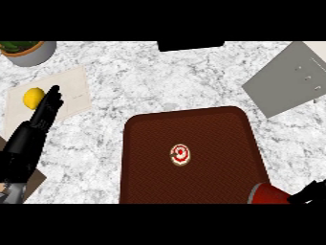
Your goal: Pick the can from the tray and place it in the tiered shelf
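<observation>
The surface (pixel 158 81) is a pale marble, white veined with grey, and it fills almost the whole view under even light. A grey pot (pixel 30 52) with a green plant sits at its far left corner, a cream cutting board (pixel 70 93) lies just below the pot with a yellow lemon (pixel 33 97) on it, and a flat grey panel (pixel 292 79) lies tilted at the far right. A dark object (pixel 190 45) shows at the far middle edge, too little of it visible to tell what it is.

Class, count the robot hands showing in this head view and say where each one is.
2. The left hand is at the left, fingers straight, beside a lemon. The right hand is at the lower right corner, holding a red can over the brown tray; its fingers are partly cut off.
</observation>
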{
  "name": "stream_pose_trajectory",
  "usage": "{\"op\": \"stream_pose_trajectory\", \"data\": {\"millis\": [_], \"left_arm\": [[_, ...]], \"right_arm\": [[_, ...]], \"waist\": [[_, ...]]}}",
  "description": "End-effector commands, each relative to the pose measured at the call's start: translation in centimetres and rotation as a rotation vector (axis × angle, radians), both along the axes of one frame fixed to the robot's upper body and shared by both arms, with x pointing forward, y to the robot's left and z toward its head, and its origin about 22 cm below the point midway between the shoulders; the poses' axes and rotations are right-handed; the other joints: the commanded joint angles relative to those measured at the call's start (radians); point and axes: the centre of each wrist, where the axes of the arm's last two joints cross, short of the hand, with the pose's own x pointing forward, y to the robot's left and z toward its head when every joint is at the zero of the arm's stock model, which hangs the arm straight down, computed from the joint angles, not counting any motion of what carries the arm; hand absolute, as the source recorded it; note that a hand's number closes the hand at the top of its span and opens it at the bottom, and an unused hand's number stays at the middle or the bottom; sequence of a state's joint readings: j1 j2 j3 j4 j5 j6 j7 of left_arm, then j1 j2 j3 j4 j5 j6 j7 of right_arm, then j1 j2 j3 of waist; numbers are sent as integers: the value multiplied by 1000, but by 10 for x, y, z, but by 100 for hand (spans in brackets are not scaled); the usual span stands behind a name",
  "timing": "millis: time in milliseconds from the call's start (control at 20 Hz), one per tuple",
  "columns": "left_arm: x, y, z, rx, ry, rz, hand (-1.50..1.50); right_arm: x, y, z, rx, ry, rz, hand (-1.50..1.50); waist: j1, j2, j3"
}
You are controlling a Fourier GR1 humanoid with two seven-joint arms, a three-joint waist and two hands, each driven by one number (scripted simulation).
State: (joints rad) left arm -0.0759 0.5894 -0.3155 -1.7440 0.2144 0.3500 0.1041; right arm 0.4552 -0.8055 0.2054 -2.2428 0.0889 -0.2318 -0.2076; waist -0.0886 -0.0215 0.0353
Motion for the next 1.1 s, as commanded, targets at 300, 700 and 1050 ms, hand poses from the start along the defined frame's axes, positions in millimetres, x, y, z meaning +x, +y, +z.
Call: {"op": "stream_pose_trajectory", "data": {"millis": [300,700,1050], "left_arm": [[-1,-13,-28,-73,72,30,0],[1,-22,-39,-83,76,-23,0],[20,-24,-33,-79,59,-51,0]], "right_arm": [[4,-79,49,112,-190,-223,150],[10,-138,106,128,-263,-370,150],[23,-162,143,142,-291,-465,150]], "waist": [[-4,15,-34],[35,22,-38],[71,31,-38]]}}
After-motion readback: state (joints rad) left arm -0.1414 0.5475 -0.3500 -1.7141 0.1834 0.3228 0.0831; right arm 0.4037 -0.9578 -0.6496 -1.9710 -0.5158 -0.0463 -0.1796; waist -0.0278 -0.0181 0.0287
